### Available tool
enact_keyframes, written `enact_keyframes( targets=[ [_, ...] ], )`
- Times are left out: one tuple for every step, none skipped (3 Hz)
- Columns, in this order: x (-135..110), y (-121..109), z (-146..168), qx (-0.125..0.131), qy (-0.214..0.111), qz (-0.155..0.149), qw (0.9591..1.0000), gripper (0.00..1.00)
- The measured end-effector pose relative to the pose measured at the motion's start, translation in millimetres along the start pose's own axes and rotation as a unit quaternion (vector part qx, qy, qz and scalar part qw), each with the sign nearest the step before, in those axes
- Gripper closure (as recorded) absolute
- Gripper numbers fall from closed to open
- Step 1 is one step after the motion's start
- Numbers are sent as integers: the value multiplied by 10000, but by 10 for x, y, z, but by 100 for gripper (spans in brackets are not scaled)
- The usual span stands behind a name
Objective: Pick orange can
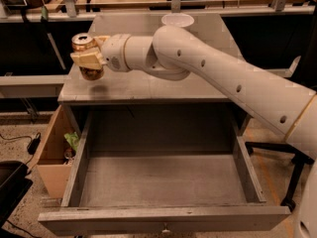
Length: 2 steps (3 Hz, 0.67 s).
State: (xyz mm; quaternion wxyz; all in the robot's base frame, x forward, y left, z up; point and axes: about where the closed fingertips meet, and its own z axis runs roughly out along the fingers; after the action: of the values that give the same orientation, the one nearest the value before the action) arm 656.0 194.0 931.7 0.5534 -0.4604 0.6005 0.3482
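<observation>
The orange can [84, 43] is a copper-orange drink can with a silver top. It is at the left edge of the grey table [148, 86], held a little above the tabletop, with a shadow beneath it. My gripper [89, 57] reaches in from the right on the white arm [213, 78]. Its tan fingers [87, 59] are shut around the can's middle.
A white bowl [177, 20] stands at the back of the table. The table's wide drawer [163, 182] is pulled open toward the camera. A cardboard box [52, 155] with some items stands on the floor at the left. A wooden workbench runs behind the table.
</observation>
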Motion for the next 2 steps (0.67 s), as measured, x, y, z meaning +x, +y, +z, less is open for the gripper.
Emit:
enact_keyframes(
  targets=[
    [-645,63,-353,-209,-124,-329,9992,100],
    [-1285,155,-793,-491,-194,-712,9961,100]
  ],
)
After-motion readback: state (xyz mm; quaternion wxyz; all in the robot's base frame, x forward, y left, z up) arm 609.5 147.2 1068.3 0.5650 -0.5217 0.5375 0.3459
